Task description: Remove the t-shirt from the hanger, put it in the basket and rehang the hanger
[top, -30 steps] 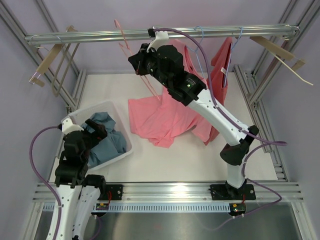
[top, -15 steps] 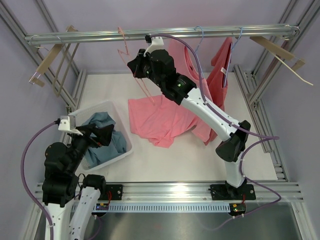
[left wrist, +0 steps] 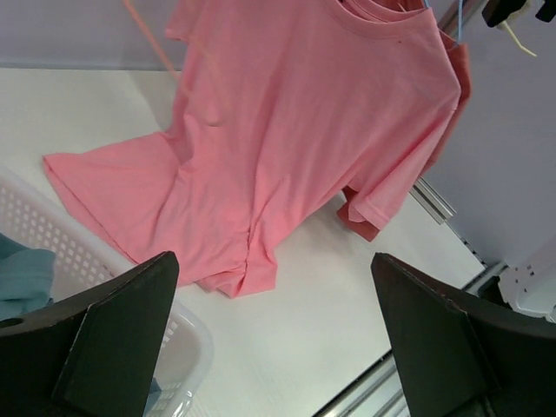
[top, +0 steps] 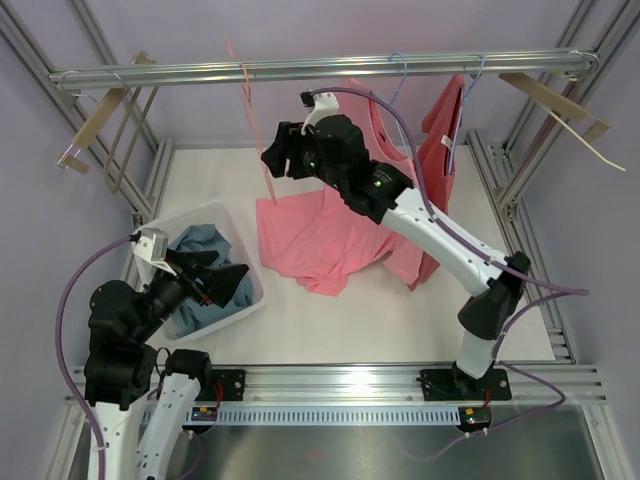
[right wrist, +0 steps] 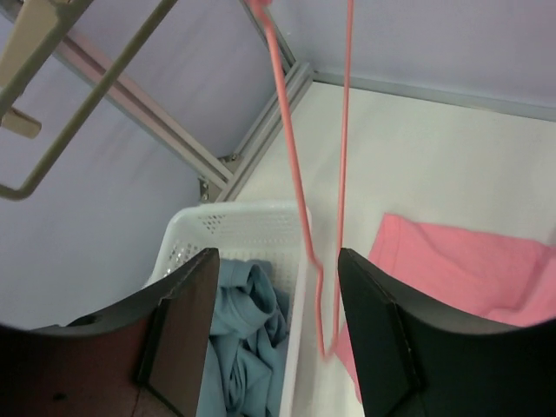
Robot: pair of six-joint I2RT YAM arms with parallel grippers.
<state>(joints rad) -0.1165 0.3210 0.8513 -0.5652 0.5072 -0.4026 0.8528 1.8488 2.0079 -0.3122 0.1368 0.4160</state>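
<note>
Pink hanger hangs bare on the far rail; removal is judged done.
The right gripper is parted around its wire, the left gripper spread wide; nothing is held.

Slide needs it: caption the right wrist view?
Open right hand behind bare pink hanger; white basket of blue clothes and pink t-shirt below.

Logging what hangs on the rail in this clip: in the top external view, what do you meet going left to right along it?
wooden hangers → empty pink hanger → pink t-shirt → red t-shirt → lone wooden hanger
</note>
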